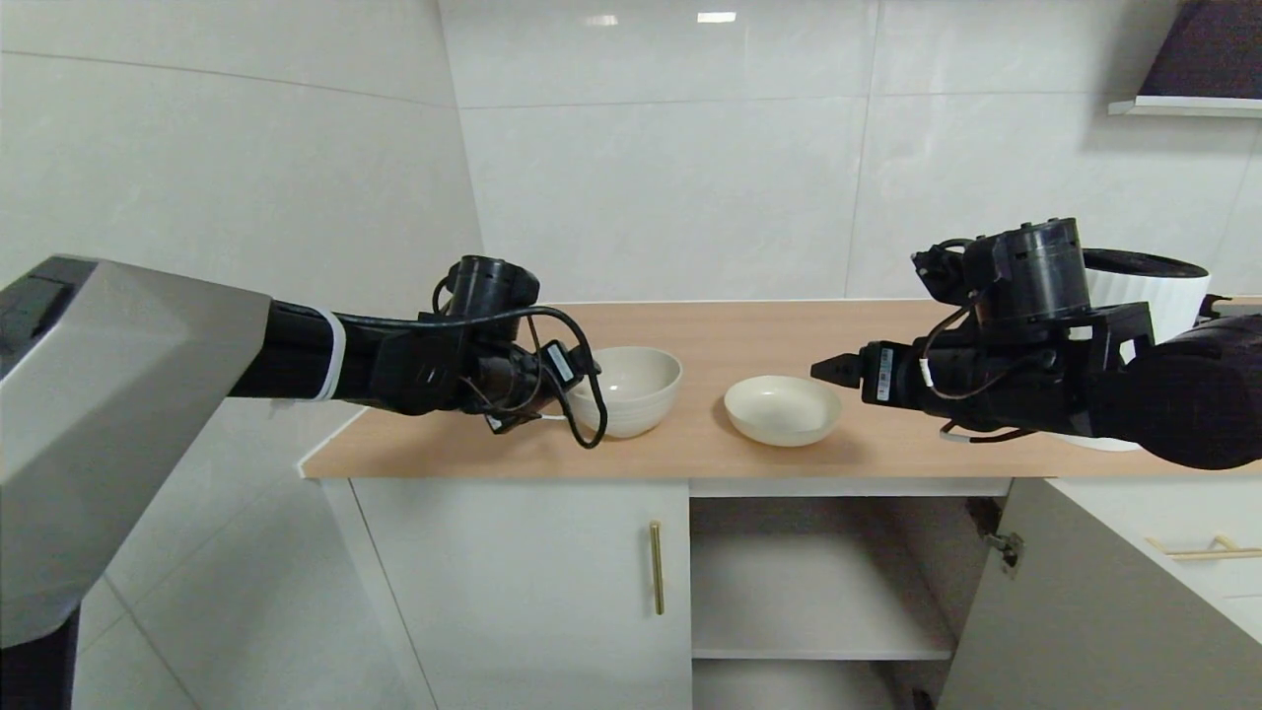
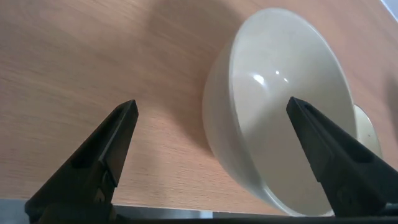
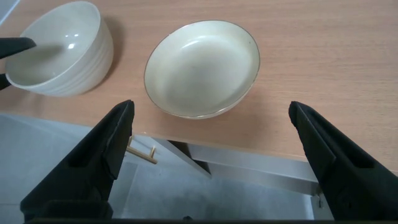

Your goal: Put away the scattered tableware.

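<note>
Two pieces of tableware sit on the wooden countertop: a deep white bowl and a shallow cream bowl to its right. My left gripper is open at the deep bowl's left side. Its jaws straddle the rim, one finger over the inside and the other outside above the wood. My right gripper is open with nothing in it. It hovers just right of the shallow bowl, at the counter's front edge.
Under the counter the right cabinet stands open, showing a bare shelf, and its door swings out at the right. The left door has a gold handle. A white ribbed container stands behind my right arm. Tiled walls close the back and left.
</note>
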Motion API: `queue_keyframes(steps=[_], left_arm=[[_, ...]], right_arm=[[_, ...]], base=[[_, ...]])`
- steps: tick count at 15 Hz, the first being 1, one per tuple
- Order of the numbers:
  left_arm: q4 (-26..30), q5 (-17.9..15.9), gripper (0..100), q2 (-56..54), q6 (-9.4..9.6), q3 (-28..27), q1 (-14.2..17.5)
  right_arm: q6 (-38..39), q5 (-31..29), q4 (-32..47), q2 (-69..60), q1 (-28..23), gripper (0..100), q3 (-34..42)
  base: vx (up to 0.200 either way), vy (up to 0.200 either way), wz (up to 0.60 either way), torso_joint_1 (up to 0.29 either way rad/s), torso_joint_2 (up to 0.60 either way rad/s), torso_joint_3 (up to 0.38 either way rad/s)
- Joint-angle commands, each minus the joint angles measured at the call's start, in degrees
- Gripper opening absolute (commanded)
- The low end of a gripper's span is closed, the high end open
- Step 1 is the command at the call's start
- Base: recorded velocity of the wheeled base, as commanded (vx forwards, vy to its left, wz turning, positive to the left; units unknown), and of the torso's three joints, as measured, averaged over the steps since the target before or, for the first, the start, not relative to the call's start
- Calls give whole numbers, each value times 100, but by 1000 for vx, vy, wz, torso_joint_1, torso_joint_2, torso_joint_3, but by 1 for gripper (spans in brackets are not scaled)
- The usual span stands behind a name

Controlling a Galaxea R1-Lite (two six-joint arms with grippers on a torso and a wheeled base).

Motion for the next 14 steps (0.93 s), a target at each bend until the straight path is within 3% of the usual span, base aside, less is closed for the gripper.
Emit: queue_keyframes(steps=[1, 8, 11, 14], left_arm=[[1, 8, 0, -27, -6, 2, -10], [45, 17, 0, -291, 29, 90, -45], [36, -18, 0, -704, 275, 424, -54], [36, -18, 0, -800, 301, 503, -54]], right_arm=[[-1, 1, -1, -18, 2, 100, 7], [-10, -8, -1, -62, -7, 100, -1], [-10, -8, 25, -18, -7, 100, -28], [-10, -254, 96, 272, -16, 100, -195]], base=[[0, 0, 0, 0, 0, 0], [0, 0, 0, 0, 0, 0], [0, 0, 0, 0, 0, 0], [0, 0, 0, 0, 0, 0]])
